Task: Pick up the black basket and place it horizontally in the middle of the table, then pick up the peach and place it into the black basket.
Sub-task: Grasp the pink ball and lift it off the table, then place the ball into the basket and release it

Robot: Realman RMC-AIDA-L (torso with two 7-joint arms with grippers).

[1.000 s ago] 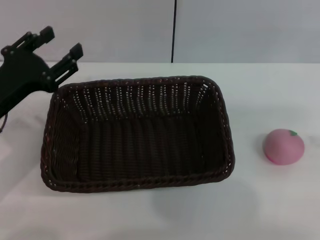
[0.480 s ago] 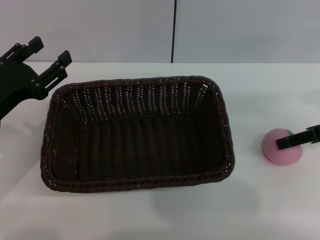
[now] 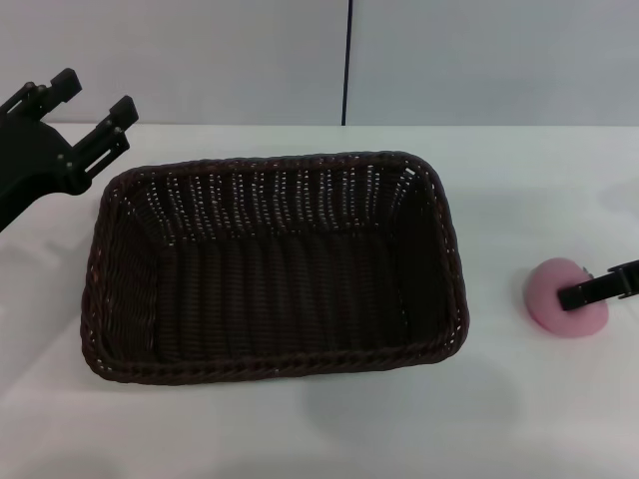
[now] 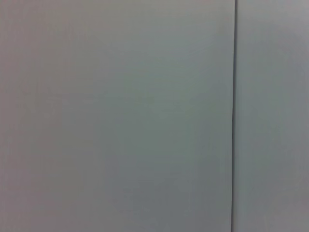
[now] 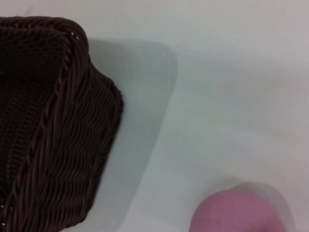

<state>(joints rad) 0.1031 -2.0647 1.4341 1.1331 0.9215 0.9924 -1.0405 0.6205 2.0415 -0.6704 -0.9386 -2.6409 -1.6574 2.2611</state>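
Now my right gripper (image 3: 599, 287) hovers at the peach (image 3: 559, 299) — jaw state unclear — which looks soft, light, roll-prone, so I'd pinch its widest middle gently.

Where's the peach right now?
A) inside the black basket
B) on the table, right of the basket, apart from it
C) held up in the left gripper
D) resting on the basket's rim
B: in the head view the peach sits on the white table to the right of the black basket, with bare tabletop between them; the right gripper is just reaching it from the right edge.
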